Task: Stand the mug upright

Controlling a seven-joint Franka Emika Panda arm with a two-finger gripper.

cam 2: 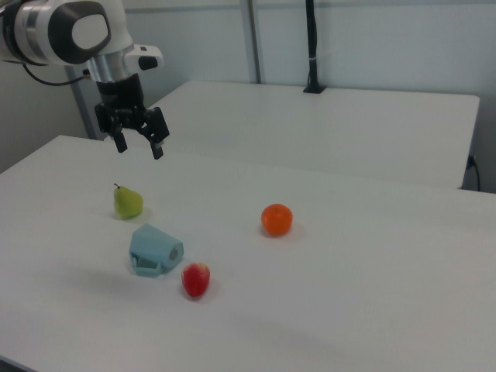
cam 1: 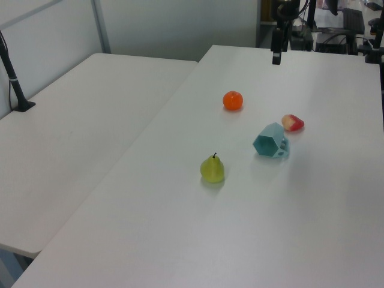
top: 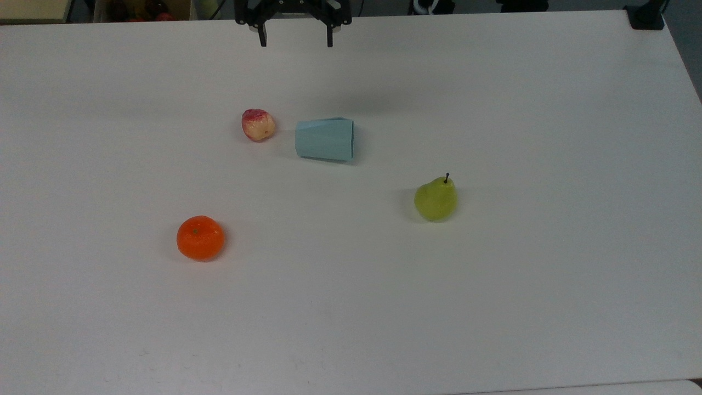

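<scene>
The pale blue faceted mug (top: 324,140) lies on its side on the white table (top: 493,307), its wider mouth towards the top view's right and its narrow base towards a red and cream fruit. In the left view the mug (cam 1: 270,142) shows its dark opening; in the right view the mug (cam 2: 155,250) rests between the pear and the red fruit. My gripper (top: 296,43) hangs open in the air at the table's far edge, well apart from the mug and holding nothing. It also appears as the gripper (cam 2: 139,149) above the pear and the gripper (cam 1: 276,57) side-on.
A red and cream fruit (top: 258,124) sits close to the mug's base. An orange (top: 200,237) lies at the top view's lower left, a green pear (top: 436,199) at its right. A second white table (cam 2: 325,124) with a black pole (cam 2: 311,46) adjoins.
</scene>
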